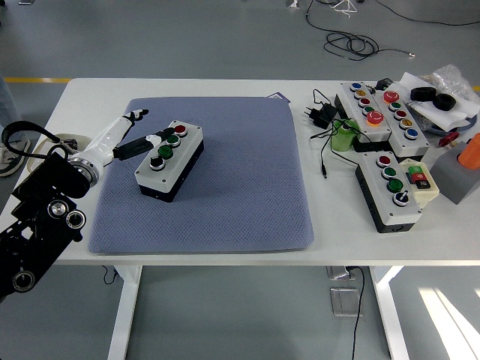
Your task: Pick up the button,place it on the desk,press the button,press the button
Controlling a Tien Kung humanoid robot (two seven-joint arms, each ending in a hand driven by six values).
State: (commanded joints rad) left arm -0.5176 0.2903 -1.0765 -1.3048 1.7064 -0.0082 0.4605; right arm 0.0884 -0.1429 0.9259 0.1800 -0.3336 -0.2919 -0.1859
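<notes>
One button box [170,160] lies on the blue-grey mat [225,202] that covers the middle of the white surface [360,240]; the box is turned at an angle, its long axis running from lower left to upper right; its pale lid carries a row of controls, a red button [181,130] at the far end, two green buttons below it, and a black knob [157,161] nearest the lower left end; its sides are black. The left hand [139,139] enters from the left edge on a black arm with a white forearm shell; its fingers are extended rather than curled and grasp nothing; one dark finger [137,146] points right along the lid and its tip reaches the green buttons, though whether it bears on one cannot be told; another finger [136,114] is raised toward the far side, clear of the box. The right hand does not show. To the right of the mat, on bare surface, stand several other control boxes; a long grey one [375,112] with many coloured buttons lies toward the far edge; a black-sided one [388,191] lies nearer, with a small cream switch box [420,180] just beside it. A green cylinder [344,137] and a black plug adaptor [322,115] with a thin cable sit between the mat and these boxes; an orange object [471,150] shows at the right edge.
</notes>
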